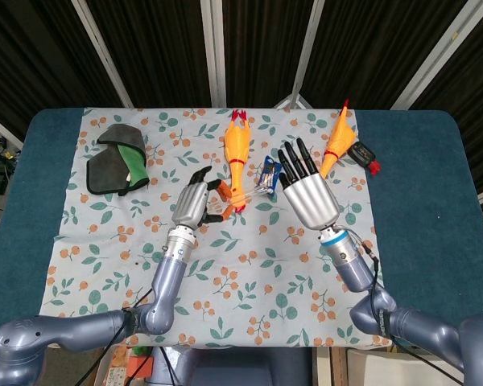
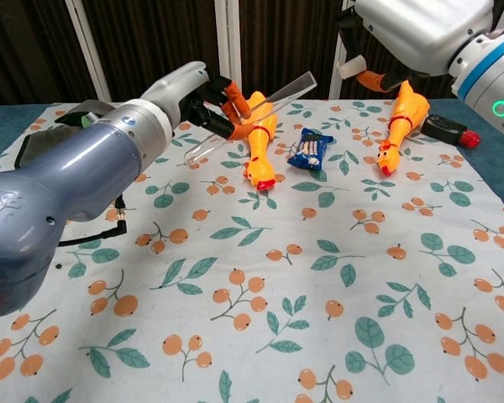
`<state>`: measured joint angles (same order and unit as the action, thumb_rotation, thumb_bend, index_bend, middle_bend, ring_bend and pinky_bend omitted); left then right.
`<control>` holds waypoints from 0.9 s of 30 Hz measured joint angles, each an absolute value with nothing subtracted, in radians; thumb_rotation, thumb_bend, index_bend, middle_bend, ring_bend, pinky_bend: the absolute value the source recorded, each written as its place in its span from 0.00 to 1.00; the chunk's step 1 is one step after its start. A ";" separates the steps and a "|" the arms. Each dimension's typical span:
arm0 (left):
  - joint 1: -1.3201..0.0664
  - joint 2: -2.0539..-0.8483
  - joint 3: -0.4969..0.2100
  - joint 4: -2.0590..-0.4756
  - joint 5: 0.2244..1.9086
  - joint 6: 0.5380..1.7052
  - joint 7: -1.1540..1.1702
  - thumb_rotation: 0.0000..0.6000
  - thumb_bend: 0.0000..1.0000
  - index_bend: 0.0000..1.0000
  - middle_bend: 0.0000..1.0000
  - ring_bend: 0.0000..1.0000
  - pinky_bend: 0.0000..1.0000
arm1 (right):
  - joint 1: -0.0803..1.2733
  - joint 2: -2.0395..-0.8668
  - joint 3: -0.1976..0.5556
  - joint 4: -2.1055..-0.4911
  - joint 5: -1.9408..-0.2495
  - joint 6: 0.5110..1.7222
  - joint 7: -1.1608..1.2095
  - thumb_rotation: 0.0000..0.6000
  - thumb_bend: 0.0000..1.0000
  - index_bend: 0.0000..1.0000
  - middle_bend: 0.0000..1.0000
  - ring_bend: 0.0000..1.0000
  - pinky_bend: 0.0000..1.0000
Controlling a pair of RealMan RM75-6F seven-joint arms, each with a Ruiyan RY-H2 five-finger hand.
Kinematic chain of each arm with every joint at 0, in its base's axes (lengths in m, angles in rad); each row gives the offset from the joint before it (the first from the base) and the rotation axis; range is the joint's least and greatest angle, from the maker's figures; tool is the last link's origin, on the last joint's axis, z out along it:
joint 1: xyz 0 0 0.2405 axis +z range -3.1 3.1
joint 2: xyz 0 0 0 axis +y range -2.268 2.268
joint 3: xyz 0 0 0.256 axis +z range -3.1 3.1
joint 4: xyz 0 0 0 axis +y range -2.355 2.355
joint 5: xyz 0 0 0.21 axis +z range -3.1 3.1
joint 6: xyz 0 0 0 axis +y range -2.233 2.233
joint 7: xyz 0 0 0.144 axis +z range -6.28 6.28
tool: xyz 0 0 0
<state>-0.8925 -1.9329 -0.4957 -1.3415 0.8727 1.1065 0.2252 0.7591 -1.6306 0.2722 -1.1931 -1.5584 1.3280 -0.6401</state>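
My left hand (image 1: 192,203) pinches a clear tube (image 2: 250,114) at frame centre, long axis slanting up-right toward my right hand (image 1: 307,193), its fingers extended, hovering just beside the snack packet (image 2: 310,149).

In the chest view the right hand (image 2: 420,34) is cut off by the top edge.

a table (image 1: 40,161) with a dark teal top carries a white cloth (image 1: 249,289) printed with leaves and orange berries. on the cloth lie a grey and green rag (image 1: 117,161) at the far left, two yellow rubber chickens (image 1: 236,149) (image 1: 338,141) and a blue packet (image 2: 311,149) between them. a black and red item (image 1: 364,154) lies just beside the right chicken, at the cloth's edge.
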 measured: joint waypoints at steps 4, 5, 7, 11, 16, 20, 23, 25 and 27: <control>-0.899 -1.939 -0.497 -1.338 0.865 1.107 0.231 1.00 0.84 0.67 0.54 0.07 0.00 | 0.766 -1.640 0.273 -1.181 -1.554 1.326 -0.640 1.00 0.40 0.70 0.22 0.06 0.00; -0.900 -1.941 -0.496 -1.338 0.864 1.107 0.233 1.00 0.84 0.67 0.54 0.07 0.00 | 0.767 -1.643 0.274 -1.178 -1.552 1.325 -0.639 1.00 0.40 0.70 0.22 0.06 0.00; -0.902 -1.944 -0.494 -1.339 0.864 1.111 0.238 1.00 0.84 0.67 0.54 0.07 0.00 | 0.770 -1.647 0.275 -1.171 -1.548 1.326 -0.640 1.00 0.40 0.70 0.22 0.06 0.00; -0.903 -1.949 -0.487 -1.345 0.861 1.117 0.247 1.00 0.85 0.67 0.54 0.07 0.00 | 0.773 -1.649 0.273 -1.166 -1.544 1.327 -0.638 1.00 0.40 0.70 0.22 0.06 0.00; -0.904 -1.953 -0.483 -1.357 0.860 1.131 0.262 1.00 0.85 0.67 0.54 0.07 0.00 | 0.772 -1.645 0.270 -1.176 -1.543 1.331 -0.639 1.00 0.40 0.70 0.22 0.06 0.00; -0.909 -1.960 -0.488 -1.362 0.858 1.141 0.270 1.00 0.85 0.67 0.54 0.07 0.00 | 0.770 -1.638 0.267 -1.187 -1.542 1.334 -0.643 1.00 0.40 0.70 0.22 0.06 0.00; -0.909 -1.964 -0.490 -1.367 0.857 1.148 0.270 1.00 0.85 0.67 0.54 0.07 0.00 | 0.769 -1.633 0.266 -1.193 -1.540 1.336 -0.646 1.00 0.40 0.70 0.22 0.06 0.00; -0.908 -1.967 -0.489 -1.369 0.857 1.153 0.270 1.00 0.85 0.67 0.54 0.07 0.00 | 0.769 -1.629 0.266 -1.196 -1.540 1.336 -0.649 1.00 0.40 0.70 0.22 0.06 0.00; -0.907 -1.971 -0.489 -1.370 0.857 1.157 0.269 1.00 0.85 0.67 0.54 0.07 0.00 | 0.769 -1.624 0.265 -1.200 -1.538 1.337 -0.652 1.00 0.40 0.70 0.22 0.06 0.00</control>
